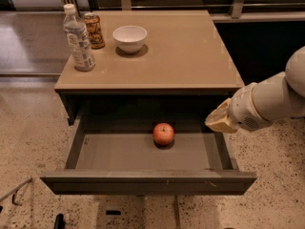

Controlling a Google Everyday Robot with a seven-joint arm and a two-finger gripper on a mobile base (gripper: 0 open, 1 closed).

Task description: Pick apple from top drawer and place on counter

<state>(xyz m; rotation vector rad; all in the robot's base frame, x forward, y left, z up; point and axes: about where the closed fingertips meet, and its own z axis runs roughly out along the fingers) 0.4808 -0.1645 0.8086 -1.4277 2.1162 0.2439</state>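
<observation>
Top drawer (143,180): pulled wide open, below and to the left of the gripper; flat grey floor, low side walls, plain front panel nearest the camera.
Apple (163,133): small and round, red with yellowish patches, stem dimple facing up; it sits alone on the drawer floor towards the back, left of the gripper and a little lower, clearly apart from it.
Gripper (219,120): tan-tipped, on a white arm (276,99) coming in from the right; it hangs over the drawer's right wall, just under the counter's front right corner. Whether it is released or clenched cannot be told.
Counter (181,56): glossy tan top, above and behind the gripper.
On the counter: clear plastic bottle (78,39), patterned can (94,31) and white bowl (129,37), all far to the gripper's left and beyond it.
Floor (28,128): speckled terrazzo around the cabinet.
</observation>
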